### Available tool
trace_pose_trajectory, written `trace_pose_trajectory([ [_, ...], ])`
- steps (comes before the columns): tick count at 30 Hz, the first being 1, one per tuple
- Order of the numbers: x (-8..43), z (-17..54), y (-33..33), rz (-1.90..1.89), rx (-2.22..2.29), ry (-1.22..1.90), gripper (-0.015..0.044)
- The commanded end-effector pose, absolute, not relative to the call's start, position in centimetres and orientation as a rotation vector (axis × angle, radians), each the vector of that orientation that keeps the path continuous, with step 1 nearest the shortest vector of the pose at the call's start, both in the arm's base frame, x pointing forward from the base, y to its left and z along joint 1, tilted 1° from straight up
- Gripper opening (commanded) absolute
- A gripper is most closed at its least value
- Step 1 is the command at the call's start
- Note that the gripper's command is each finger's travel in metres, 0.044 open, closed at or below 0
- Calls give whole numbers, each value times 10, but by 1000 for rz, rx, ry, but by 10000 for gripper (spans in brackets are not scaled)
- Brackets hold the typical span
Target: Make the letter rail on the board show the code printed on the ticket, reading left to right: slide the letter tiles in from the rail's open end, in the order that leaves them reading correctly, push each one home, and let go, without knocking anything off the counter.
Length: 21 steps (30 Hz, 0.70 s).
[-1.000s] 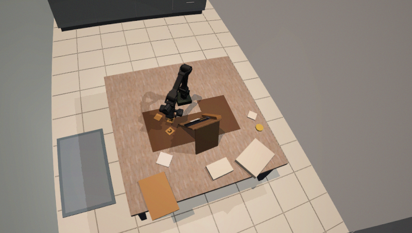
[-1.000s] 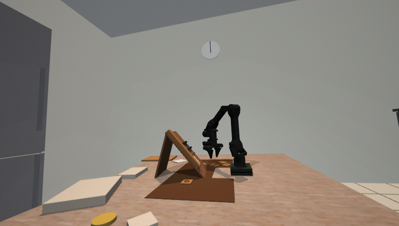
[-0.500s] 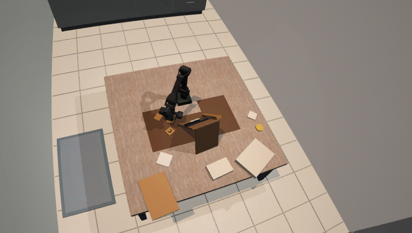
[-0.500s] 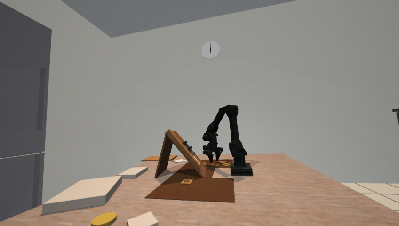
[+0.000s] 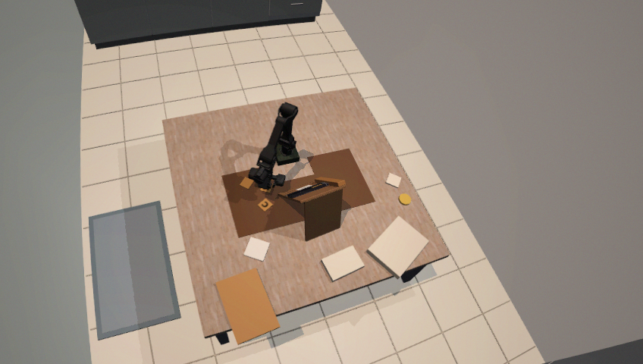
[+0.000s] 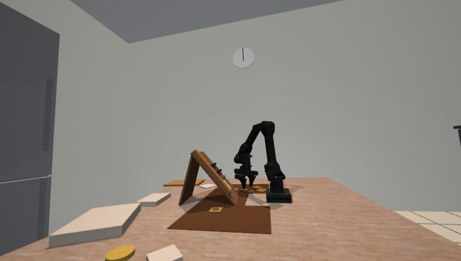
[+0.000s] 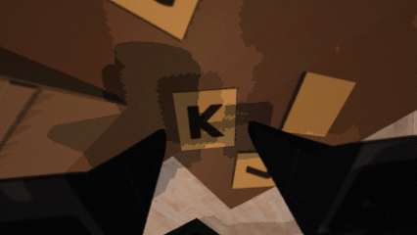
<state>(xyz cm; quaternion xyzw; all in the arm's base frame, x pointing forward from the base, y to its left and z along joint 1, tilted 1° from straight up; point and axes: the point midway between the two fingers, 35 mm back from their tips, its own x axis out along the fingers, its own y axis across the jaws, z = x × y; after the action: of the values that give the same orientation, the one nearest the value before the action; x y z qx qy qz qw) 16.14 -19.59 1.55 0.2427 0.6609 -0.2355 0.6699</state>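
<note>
My gripper is open and empty, pointing down low over the K tile, which lies flat between and beyond the fingertips in the wrist view. A tile with a C-like letter is cut off at the wrist view's top. A blank-faced tile lies right of K. Another tile is partly hidden by the right finger. A lettered tile lies on the board's other side. The sloping board carries the dark rail and white ticket; its code is unreadable.
A brown mat lies under the board and tiles. Pale blocks, white squares, a yellow disc and an orange panel lie around it. The panel overhangs the counter edge.
</note>
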Motion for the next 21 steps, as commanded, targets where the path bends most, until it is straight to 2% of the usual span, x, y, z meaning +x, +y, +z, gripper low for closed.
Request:
trace_pose_trajectory([
  [1, 160, 14, -196, -537, 551, 1494, 340],
  [21, 161, -5, -195, -537, 551, 1494, 340],
])
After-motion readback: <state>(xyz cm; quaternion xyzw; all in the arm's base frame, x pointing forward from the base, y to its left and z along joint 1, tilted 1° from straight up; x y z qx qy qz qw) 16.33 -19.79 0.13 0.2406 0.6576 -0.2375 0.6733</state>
